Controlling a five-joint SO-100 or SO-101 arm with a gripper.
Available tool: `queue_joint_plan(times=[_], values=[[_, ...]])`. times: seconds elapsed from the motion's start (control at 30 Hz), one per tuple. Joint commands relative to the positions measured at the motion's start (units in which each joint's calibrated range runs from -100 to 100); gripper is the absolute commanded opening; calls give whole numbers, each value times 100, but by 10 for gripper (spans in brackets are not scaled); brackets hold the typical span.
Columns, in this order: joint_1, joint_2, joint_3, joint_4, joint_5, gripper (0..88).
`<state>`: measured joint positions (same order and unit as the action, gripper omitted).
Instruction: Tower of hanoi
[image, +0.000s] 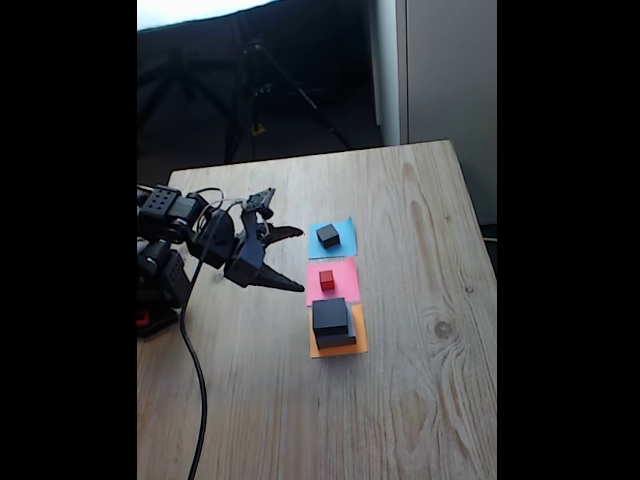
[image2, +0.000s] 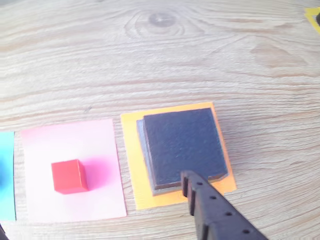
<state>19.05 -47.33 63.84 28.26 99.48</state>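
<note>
At mid-frame of the fixed view, the medium black block (image: 331, 316) sits on the grey block (image: 337, 339) over the orange paper (image: 338, 349), its edges squared, no long axis. The red cube (image: 327, 280) rests on pink paper (image: 333, 281), the small black cube (image: 328, 236) on blue paper (image: 332, 238). The gripper (image: 287, 259) hovers left, jaws spread wide, empty. A misjudged descent could nudge the stack askew.

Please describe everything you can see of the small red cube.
The red cube is the tiniest block, plain, matte and evenly coloured, with sharp edges. It sits flat and upright on the pink paper square, near its middle, apart from the edges. Nothing else touches it. In the fixed view it lies between the blue and orange squares, and the open claw hangs to its left, apart from it.
</note>
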Motion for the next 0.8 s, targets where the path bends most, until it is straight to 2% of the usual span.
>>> queue_joint_plan(times=[0.0,0.1,0.23,0.3,0.77], values=[[-355,-180,243,-297,52,489],[-614,-104,770,-888,52,489],[-798,153,1825,-2426,52,484],[-906,266,2143,-2863,52,484],[-998,1251,2516,-4538,52,464]])
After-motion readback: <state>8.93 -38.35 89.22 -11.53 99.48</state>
